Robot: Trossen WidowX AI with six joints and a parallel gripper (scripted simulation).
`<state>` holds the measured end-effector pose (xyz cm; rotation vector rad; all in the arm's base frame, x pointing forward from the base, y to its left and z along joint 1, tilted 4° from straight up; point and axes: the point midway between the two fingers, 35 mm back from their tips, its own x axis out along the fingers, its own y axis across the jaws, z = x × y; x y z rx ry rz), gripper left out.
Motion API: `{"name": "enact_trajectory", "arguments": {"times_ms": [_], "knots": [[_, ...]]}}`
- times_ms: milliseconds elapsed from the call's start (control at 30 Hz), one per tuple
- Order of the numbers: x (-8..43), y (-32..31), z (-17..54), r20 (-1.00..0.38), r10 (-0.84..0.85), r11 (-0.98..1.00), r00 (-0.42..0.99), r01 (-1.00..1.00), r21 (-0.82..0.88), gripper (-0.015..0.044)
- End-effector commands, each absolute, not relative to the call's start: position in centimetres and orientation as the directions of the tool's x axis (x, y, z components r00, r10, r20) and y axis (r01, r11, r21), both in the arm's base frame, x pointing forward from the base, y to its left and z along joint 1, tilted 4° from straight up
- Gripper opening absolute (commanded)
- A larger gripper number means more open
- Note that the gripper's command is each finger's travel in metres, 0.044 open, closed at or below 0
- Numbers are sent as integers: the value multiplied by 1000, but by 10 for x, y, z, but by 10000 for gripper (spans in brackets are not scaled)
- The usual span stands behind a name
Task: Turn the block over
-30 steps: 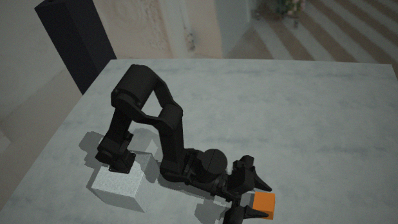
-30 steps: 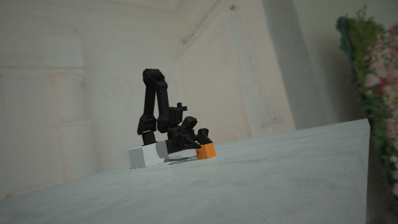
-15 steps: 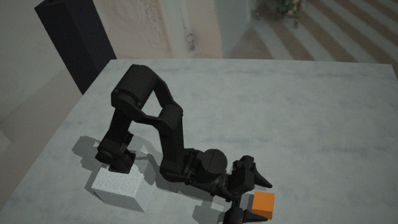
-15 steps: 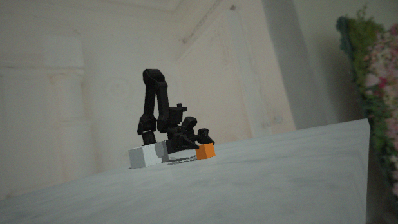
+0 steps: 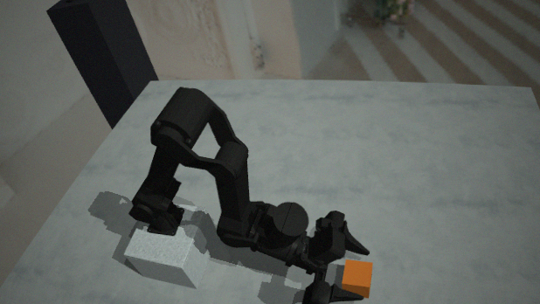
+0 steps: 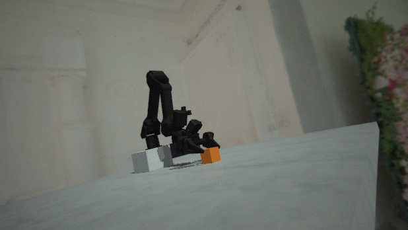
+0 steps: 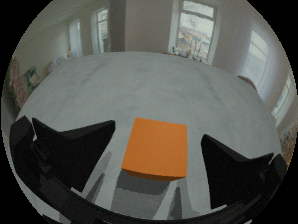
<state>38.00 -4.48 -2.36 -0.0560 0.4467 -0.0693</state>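
Note:
The orange block point(image 5: 357, 272) point(image 6: 210, 156) point(image 7: 156, 147) sits level on the table point(image 5: 415, 166) point(image 6: 271, 188) point(image 7: 150, 80), as far as the views show. All its visible faces are plain orange; no mark shows, and its underside is hidden. My gripper point(image 5: 365, 275) point(image 6: 211, 149) point(image 7: 159, 132) is open wide and reaches low and nearly level over the table. Its fingers stand on either side of the block, with a gap on both sides in the wrist view. Nothing is held.
A pale grey box point(image 5: 155, 248) point(image 6: 149, 160) stands at the arm's base, well behind the gripper. A dark pillar point(image 5: 105, 57) rises beyond the table's far left edge. The arm's shadow falls between the box and the block.

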Motion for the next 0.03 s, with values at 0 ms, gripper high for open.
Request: {"name": "enact_trajectory", "arguments": {"times_ms": [0], "knots": [[380,-44,-24,-429,-74,996,900,49,-70,440]]}}
